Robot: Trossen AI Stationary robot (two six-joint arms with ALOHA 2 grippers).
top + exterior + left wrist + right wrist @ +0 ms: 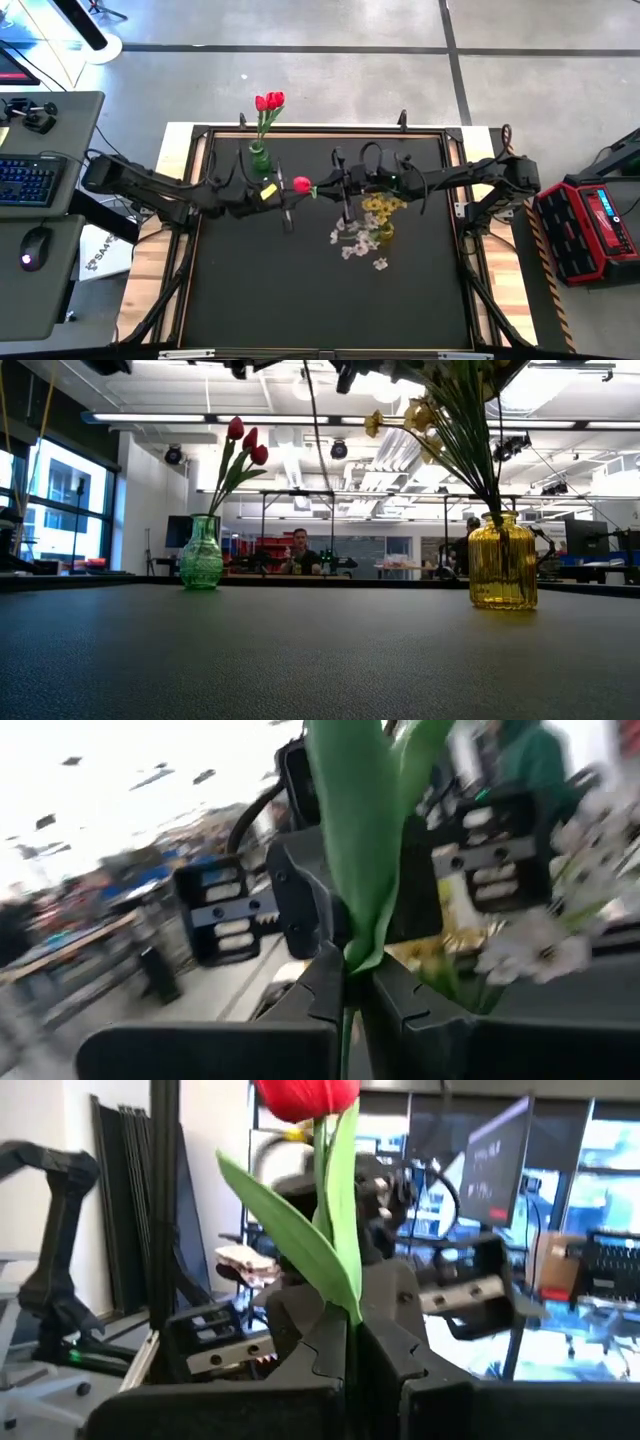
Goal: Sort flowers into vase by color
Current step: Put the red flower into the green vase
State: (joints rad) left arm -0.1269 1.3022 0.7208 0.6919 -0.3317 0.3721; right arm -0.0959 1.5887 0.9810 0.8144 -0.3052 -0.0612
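Pretty crowded mid-desk (240,300). Both arms reaching in from either side and meeting over the middle, each claw pinched tight on the same red tulip (301,184), held up in the air between the two vases. Left claw (352,982) clamped on the green stem low down, leaves fanning up past the fingers. Right claw (352,1342) clamped on the stem too, bloom sitting right above it.

Counting stuff:
- two vases: green vase (201,553) toward the far left of the desk, yellow vase (502,561) nearer the middle-right
- three red tulips (245,442) standing in the green vase, plus the one being held, so four red total
- one yellow spray (420,415) stuck in the yellow vase
- one pale white-pink spray (358,240); from above, spread out just beside the yellow vase

Around the edges: keyboard (25,180) and mouse (32,248) on a side desk to the left, red case (590,225) on the floor to the right. Person (299,550) way back in the room behind the desk, seen low between the vases. Right arm hanging right over the yellow spray, blocking a clean view of that vase from above.
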